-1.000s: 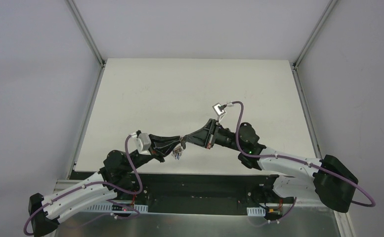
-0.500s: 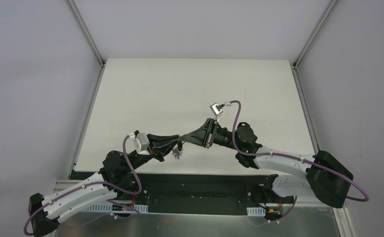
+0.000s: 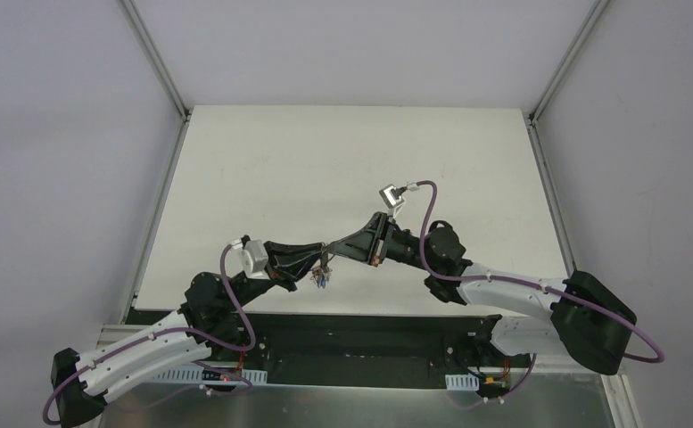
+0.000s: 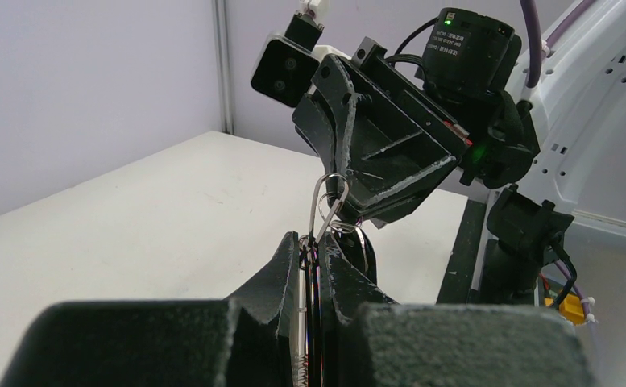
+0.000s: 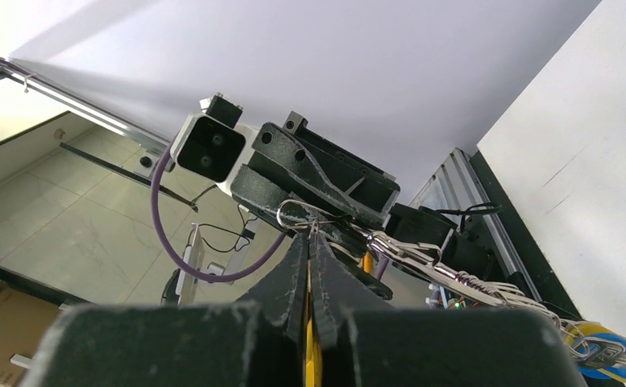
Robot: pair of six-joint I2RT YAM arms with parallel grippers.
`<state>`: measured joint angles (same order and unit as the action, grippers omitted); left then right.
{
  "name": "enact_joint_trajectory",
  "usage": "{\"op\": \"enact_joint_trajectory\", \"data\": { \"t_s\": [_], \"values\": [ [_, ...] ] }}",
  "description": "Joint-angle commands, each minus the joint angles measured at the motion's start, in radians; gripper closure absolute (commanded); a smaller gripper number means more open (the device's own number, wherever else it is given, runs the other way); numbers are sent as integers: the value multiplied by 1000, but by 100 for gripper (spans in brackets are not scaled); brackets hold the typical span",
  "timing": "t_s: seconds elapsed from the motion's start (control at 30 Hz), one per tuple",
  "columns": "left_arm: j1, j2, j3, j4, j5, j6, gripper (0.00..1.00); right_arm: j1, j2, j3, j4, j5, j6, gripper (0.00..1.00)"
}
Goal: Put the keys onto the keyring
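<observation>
White table [image 3: 342,160] beneath keyring [image 4: 319,193]. Left gripper [image 4: 313,246] clamped keyring's base; right gripper [image 5: 310,239] pinched yellow key [image 5: 313,355], tip touching keyring.

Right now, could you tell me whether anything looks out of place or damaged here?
Nothing stands out. The left pincer and right pincer are shut, tips meeting above the table; the left grips the keyring, with its keys dangling beneath.
</observation>
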<state>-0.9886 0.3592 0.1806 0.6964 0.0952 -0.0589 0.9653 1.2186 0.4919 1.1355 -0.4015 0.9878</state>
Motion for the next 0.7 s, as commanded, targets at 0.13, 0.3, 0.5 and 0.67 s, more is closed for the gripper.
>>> {"op": "enact_joint_trajectory", "data": {
  "t_s": [0.13, 0.3, 0.5, 0.67],
  "values": [
    [-1, 6, -1, 64, -3, 11, 100, -1, 12, 13, 147, 1, 39, 100],
    [-2, 14, 0, 64, -10, 14, 100, -1, 29, 25, 168, -3, 58, 100],
    [-2, 22, 1, 66, -22, 13, 100, -1, 52, 36, 193, -7, 78, 100],
    [-2, 25, 3, 66, -20, 13, 100, -1, 62, 47, 193, -8, 82, 100]
  ]
}}
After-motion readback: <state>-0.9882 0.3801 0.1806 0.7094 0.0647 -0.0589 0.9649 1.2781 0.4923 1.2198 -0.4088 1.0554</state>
